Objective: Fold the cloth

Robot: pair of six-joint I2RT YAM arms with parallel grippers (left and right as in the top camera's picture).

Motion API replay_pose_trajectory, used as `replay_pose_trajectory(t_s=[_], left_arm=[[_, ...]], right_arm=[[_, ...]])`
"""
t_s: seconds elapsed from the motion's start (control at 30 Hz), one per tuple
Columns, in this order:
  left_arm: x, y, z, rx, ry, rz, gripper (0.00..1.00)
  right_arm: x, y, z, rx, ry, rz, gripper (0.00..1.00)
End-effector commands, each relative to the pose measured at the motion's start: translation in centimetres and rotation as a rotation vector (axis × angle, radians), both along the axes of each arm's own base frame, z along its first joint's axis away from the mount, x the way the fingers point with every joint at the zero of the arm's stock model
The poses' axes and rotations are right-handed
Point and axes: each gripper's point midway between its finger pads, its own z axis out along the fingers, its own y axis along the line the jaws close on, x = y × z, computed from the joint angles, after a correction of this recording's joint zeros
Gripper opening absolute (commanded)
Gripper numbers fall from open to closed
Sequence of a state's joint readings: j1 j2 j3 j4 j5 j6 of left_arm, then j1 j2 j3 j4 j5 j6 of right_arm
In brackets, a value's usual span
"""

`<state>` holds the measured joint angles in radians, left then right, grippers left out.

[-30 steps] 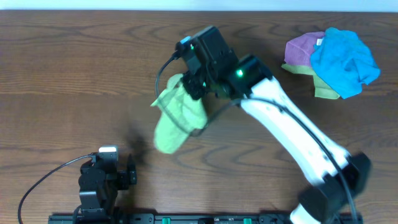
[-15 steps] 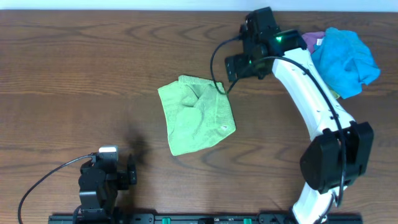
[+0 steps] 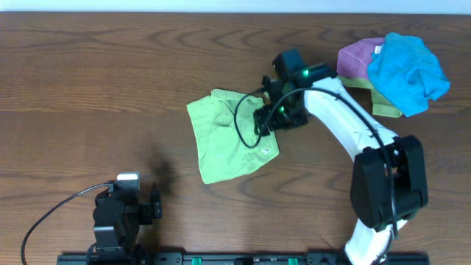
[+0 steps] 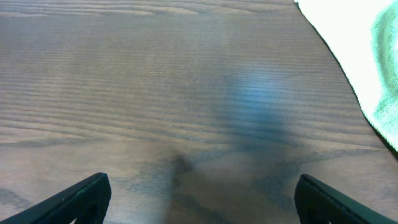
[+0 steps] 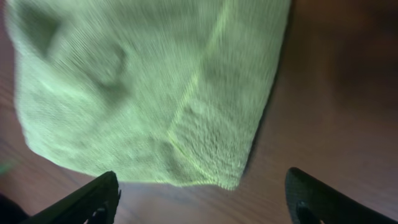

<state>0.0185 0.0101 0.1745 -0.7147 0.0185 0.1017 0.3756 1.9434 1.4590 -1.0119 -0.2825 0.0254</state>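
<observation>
The lime-green cloth (image 3: 228, 143) lies spread and rumpled on the table's middle, with creases at its back part. My right gripper (image 3: 265, 121) hovers over the cloth's right edge, open and empty. In the right wrist view the cloth (image 5: 149, 87) fills the upper left, and one of its corners lies between the open jaws (image 5: 202, 186). My left gripper (image 3: 129, 193) rests at the front left, well apart from the cloth. In the left wrist view its jaws (image 4: 199, 186) are open over bare wood, and the cloth's edge (image 4: 373, 62) shows at the upper right.
A pile of cloths sits at the back right: bright blue (image 3: 405, 70) on top, purple (image 3: 357, 55) to its left, and yellow-green strips (image 3: 386, 110) below. The table is brown wood (image 3: 88, 96). The right arm arches over the area between the pile and the cloth.
A second ago the right gripper held the cloth bunched up. It let go, the cloth now lies spread, and the gripper swung to the back right and then back over the cloth's right edge.
</observation>
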Motion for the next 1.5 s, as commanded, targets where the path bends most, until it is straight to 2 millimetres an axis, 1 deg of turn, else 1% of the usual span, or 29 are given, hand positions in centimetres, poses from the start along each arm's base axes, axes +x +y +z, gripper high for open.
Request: replay_pose_trajectory(t_s=[0.0,0.13,0.27,0.47,0.57,0.67,0.8,0.9,1.0,1.13,1.23,1.3,1.43,1.47], left_arm=[[-0.2,0.1,-0.8,0.000,0.022,0.006,0.95],[-0.2,0.1,-0.8,0.000,0.022,0.006,0.95],[-0.2,0.1,-0.8,0.000,0.022,0.006,0.95],[-0.2,0.0,-0.8,-0.004,0.022,0.000,0.95],[-0.2,0.0,-0.8,-0.004,0.022,0.000,0.95],[-0.2,0.0,-0.8,-0.004,0.022,0.000,0.96],[-0.2,0.0,-0.8,-0.004,0.022,0.000,0.95],[-0.2,0.0,-0.8,-0.004,0.022,0.000,0.96],[-0.2,0.0,-0.8,-0.004,0.022,0.000,0.95],[-0.2,0.0,-0.8,-0.004,0.022,0.000,0.96],[-0.2,0.0,-0.8,-0.004,0.022,0.000,0.96],[-0.2,0.0,-0.8,-0.004,0.022,0.000,0.96],[-0.2,0.0,-0.8,-0.004,0.022,0.000,0.95],[-0.2,0.0,-0.8,-0.004,0.022,0.001,0.95]], right_arm=[[-1.3,0.4,-0.6,0.023,0.028,0.031,0.80],[-2.3,0.2,-1.6,0.021,0.054,0.033,0.76],[-2.7,0.6,-1.9,0.020,0.054,0.049,0.73],[-2.5,2.7,-1.9,0.035,0.005,0.105,0.70],[-2.5,3.3,-2.4,0.018,-0.011,0.127,0.70],[-2.5,3.2,-3.3,-0.023,-0.016,0.140,0.69],[-2.5,2.7,-5.1,-0.070,0.004,0.143,0.66],[-2.2,2.3,-5.7,-0.099,-0.003,0.135,0.64],[-1.9,2.4,-6.0,-0.104,-0.015,0.135,0.61],[-1.7,2.5,-6.4,-0.103,-0.017,0.134,0.53],[-1.5,2.6,-6.4,-0.099,-0.027,0.133,0.43],[-1.3,2.7,-6.4,-0.096,-0.034,0.133,0.39],[-1.3,2.7,-6.4,-0.096,-0.035,0.134,0.37],[-1.3,2.7,-6.4,-0.095,-0.035,0.134,0.35]])
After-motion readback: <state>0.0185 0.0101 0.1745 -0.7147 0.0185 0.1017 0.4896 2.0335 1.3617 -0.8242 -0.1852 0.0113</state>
